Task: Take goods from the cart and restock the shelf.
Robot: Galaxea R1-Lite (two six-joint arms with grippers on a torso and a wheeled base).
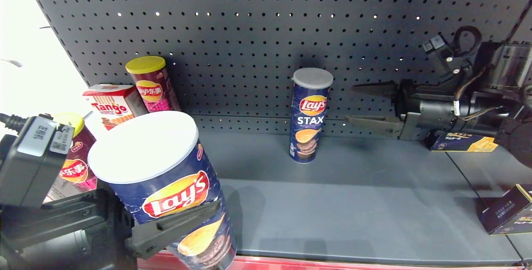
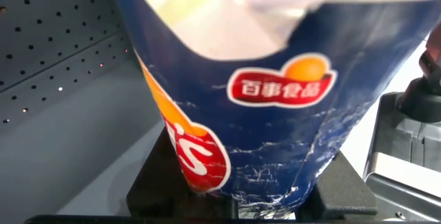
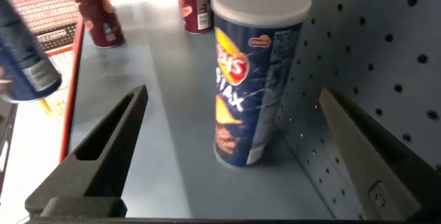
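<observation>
Left gripper (image 1: 183, 209) pinching tilted blue can (image 1: 162, 170) at 8 o'clock by shelf (image 1: 353, 203) front edge, second can (image 1: 309, 116) upright at 12 o'clock against pegboard (image 1: 249, 20), right gripper (image 1: 351, 104) spread wide at its 3 o'clock, not touching, maroon cans (image 1: 153, 84) at 10 o'clock.

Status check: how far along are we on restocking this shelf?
Done: one blue chips can stands upright on the shelf by the pegboard back; the right end effector sits open beside it, not touching. In hand: the left end effector is shut on a second blue can, tilted above the shelf's front edge. Left: setting that can down on the shelf. How many goods remain cannot be told.
</observation>
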